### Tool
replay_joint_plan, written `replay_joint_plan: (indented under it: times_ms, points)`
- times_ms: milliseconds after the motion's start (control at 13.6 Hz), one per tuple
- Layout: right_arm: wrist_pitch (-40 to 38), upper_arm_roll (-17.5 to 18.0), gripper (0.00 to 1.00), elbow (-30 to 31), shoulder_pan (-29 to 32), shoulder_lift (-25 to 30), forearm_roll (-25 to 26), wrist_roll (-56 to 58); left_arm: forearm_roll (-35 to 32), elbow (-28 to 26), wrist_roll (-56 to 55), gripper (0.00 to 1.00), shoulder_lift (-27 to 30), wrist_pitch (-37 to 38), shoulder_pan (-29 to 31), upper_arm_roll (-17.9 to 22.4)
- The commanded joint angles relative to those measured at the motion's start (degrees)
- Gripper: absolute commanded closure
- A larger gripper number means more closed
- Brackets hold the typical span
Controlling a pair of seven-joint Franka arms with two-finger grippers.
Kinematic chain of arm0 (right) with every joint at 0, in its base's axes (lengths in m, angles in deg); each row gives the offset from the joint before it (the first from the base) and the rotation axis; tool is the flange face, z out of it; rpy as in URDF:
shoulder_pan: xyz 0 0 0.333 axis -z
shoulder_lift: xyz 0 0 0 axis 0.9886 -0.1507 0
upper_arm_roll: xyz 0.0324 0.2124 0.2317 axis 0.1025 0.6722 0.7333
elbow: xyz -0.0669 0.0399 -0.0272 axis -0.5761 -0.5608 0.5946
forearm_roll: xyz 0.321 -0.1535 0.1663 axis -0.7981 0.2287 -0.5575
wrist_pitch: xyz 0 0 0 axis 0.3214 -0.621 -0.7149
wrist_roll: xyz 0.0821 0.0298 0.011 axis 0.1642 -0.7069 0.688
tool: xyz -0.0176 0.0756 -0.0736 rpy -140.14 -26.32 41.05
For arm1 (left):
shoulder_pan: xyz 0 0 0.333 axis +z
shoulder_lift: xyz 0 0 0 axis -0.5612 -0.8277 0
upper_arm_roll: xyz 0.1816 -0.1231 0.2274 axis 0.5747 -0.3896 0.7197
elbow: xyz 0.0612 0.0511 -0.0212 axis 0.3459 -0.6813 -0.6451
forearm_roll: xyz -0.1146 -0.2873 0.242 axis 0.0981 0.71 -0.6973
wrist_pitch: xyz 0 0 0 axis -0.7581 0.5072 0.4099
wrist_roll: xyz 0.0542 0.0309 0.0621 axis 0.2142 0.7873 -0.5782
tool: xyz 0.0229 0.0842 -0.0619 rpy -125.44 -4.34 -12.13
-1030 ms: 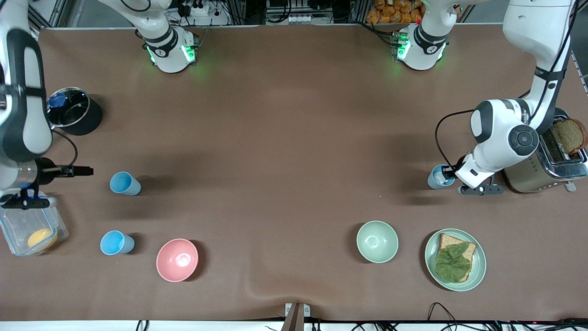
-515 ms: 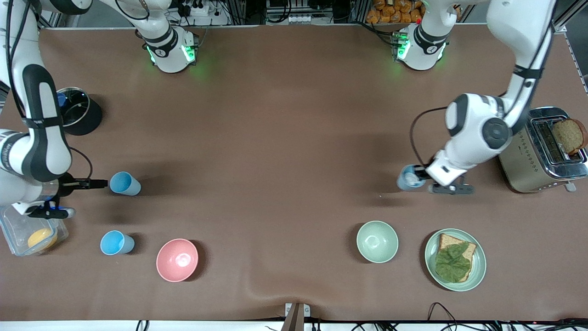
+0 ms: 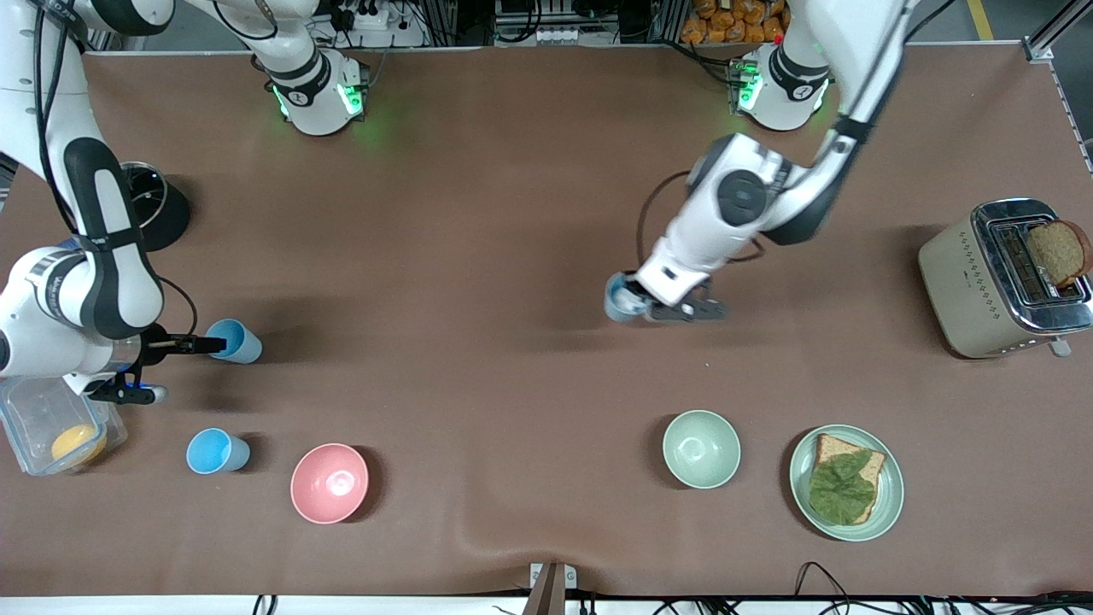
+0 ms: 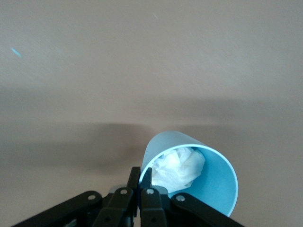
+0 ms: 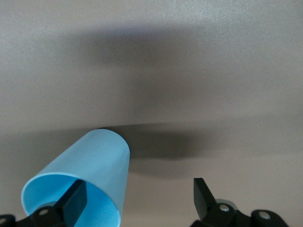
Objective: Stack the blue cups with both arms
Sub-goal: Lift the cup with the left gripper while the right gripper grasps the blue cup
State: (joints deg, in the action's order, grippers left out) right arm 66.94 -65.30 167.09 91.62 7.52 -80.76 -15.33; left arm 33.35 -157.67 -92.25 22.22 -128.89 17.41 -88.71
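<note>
My left gripper [image 3: 637, 301] is shut on the rim of a grey-blue cup [image 3: 620, 298] and holds it over the middle of the table. In the left wrist view the gripper [image 4: 142, 173] pinches the cup's wall [image 4: 213, 189], and crumpled white paper [image 4: 179, 166] lies inside the cup. My right gripper [image 3: 210, 345] is open at a sky-blue cup [image 3: 237, 341] near the right arm's end. In the right wrist view [image 5: 137, 191] one finger is inside that cup [image 5: 99, 156] and the other is outside it. A second sky-blue cup [image 3: 213, 451] stands nearer the front camera.
A pink bowl [image 3: 330, 483] sits beside the second sky-blue cup. A pale green bowl [image 3: 701, 448] and a plate with bread and lettuce [image 3: 888, 504] are toward the left arm's end, with a toaster [image 3: 965, 282]. A clear container [image 3: 34, 410] and a black pot [image 3: 166, 209] are by the right arm.
My left gripper has carried the grey-blue cup from beside the toaster toward the table's middle. My right gripper has moved up to the sky-blue cup, one finger now in its mouth.
</note>
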Motion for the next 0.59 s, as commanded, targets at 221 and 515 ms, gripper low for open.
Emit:
replay_joint_plan:
  times_ms: [221,515]
  points:
    - [-1.09,0.7,1.0,1.04,0.35,0.78,-3.99,0.35,-6.58,9.56,-18.22,1.0,-9.78,0.54,-8.84,0.64]
    - [-3.38,0.7,1.0,1.04,0.61,1.92,-5.47,0.35,-12.07,12.81,-27.03,1.0,-14.01,0.02,-11.21,0.47]
